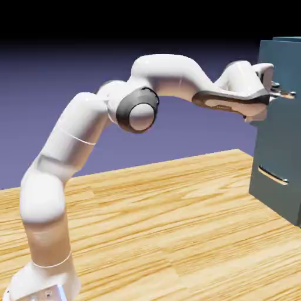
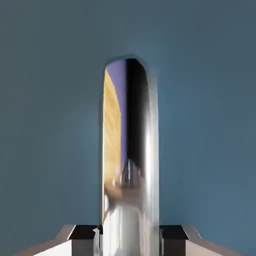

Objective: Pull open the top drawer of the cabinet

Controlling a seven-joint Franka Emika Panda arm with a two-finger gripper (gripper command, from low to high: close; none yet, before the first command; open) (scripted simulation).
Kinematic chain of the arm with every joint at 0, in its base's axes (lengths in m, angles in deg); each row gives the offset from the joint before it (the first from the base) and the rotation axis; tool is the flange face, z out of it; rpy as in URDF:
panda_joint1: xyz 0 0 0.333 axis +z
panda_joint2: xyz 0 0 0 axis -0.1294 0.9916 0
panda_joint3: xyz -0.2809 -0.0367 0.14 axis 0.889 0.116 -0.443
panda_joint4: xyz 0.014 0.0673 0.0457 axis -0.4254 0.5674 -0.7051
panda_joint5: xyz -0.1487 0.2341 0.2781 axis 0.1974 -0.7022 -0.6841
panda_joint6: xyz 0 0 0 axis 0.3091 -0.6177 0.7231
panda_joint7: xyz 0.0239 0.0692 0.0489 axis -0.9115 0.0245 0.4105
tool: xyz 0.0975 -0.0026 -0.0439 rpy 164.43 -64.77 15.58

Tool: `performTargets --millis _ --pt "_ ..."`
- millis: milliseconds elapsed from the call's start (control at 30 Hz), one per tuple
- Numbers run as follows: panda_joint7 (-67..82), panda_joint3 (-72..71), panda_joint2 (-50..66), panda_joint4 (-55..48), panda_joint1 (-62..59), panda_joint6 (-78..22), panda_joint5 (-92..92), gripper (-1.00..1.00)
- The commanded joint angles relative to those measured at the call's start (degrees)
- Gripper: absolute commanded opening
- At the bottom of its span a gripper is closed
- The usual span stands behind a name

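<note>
The small grey fingertips (image 2: pixel 173 240) are closed on the shiny silver bar handle (image 2: pixel 131 150), one on each side. Behind it, the flat blue front of the top drawer (image 2: pixel 205 125) is seen, high on the tall teal-blue box-shaped cabinet (image 1: pixel 279 135).

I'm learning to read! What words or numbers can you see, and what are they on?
I can't read any words, numbers or signs here. The dark teal-blue box cabinet and its thin silver bar handle show none. Small marks sit on the white robot arm's base, but they are too small and blurred to read.
</note>
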Motion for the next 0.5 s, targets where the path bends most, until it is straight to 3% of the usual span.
performTargets --millis 0,467 --pt "-1.1 -0.4 -1.4 2.1 -0.3 -0.7 1.0 -1.00" --pt "-13.6 -2.9 -23.0 31.2 -2.6 -7.9 9.5 -1.00"
